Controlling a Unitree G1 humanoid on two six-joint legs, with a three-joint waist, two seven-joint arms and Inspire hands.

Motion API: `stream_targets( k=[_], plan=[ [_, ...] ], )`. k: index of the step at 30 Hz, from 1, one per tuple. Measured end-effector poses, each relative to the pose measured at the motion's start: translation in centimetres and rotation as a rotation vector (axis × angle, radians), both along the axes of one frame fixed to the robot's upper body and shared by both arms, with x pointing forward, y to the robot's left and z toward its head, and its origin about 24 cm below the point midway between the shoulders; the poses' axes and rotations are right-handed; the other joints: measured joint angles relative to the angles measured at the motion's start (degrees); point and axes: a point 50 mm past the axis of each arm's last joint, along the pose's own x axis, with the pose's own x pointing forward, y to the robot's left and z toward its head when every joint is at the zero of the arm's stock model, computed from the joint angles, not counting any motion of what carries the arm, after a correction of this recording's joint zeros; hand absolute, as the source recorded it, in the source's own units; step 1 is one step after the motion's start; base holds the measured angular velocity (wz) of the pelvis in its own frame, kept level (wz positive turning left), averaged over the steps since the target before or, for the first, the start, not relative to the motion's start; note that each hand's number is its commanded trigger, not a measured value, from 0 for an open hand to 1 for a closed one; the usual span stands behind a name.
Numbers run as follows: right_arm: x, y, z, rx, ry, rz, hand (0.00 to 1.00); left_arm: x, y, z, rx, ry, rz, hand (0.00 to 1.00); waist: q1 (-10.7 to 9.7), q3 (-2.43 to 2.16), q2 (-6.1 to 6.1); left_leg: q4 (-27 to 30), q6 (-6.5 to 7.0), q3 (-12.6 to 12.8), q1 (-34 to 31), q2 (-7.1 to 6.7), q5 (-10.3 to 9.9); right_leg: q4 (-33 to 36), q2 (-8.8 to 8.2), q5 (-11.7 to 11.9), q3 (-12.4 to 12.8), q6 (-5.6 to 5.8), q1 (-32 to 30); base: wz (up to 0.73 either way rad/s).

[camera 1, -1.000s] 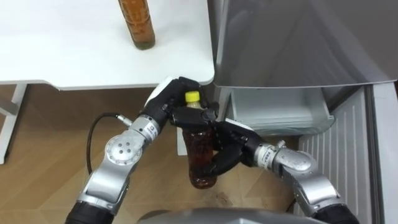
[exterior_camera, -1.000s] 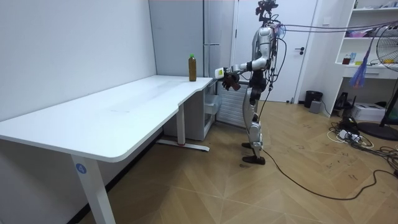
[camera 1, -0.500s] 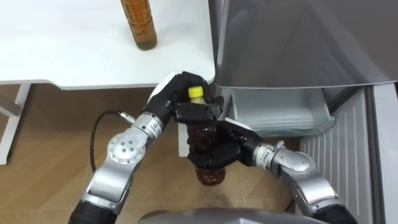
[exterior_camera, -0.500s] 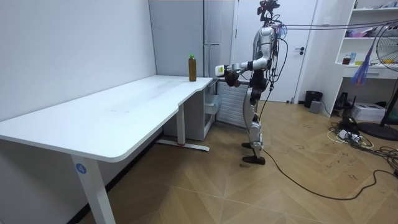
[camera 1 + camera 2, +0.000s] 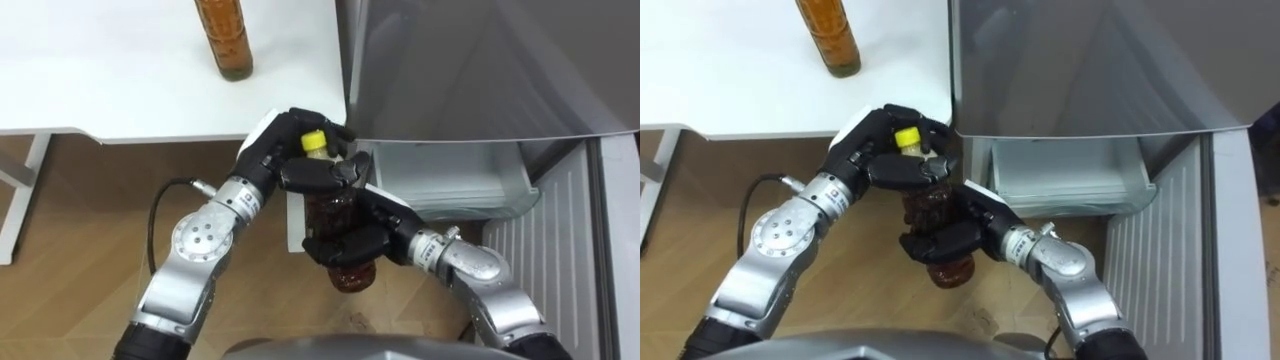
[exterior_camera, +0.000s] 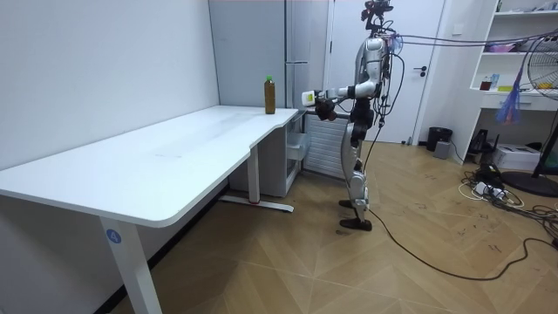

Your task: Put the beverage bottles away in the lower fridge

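Right hand (image 5: 350,243) curled round the lower body of a brown drink bottle (image 5: 328,210), yellow cap up. Left hand (image 5: 290,160) closed over its neck. The bottle is held upright in the air, off the table (image 5: 100,80) edge and just beside the open lower fridge compartment (image 5: 440,180). Step in hand: passing this drink from the left hand to the right. The next move probably calls for one hand letting go and the other lowering the bottle inside. Second bottle (image 5: 222,35) stands near the table's fridge-side corner.
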Motion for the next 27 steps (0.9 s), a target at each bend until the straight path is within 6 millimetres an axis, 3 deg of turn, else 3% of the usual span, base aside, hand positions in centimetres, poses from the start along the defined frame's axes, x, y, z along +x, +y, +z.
stream_targets(
  k=[9,18,27],
  plan=[
    [0.2,0.1,0.3,0.019,-0.029,-0.010,1.00,0.2,-0.1,0.8,-0.007,-0.035,0.000,0.00,-0.03,0.10,0.14,0.08,0.00,-0.30,0.09,0.03,0.00,-0.04,0.00,0.00,0.00,0.00,0.05,0.00],
    [0.3,-0.1,0.4,0.025,-0.030,-0.009,1.00,0.2,0.1,0.9,-0.001,-0.042,0.000,0.00,-0.02,0.69,1.10,0.00,0.00,-0.54,-0.11,-0.01,0.00,-0.15,0.02,0.00,0.08,0.00,0.03,0.00],
    [0.9,0.3,1.4,0.116,-0.112,-0.028,1.00,0.4,0.3,3.9,0.028,-0.173,-0.032,0.00,-0.08,0.62,0.99,0.06,-0.01,-1.24,0.25,0.00,0.00,-1.05,0.06,0.05,-0.28,-0.08,0.72,0.02]
  ],
)
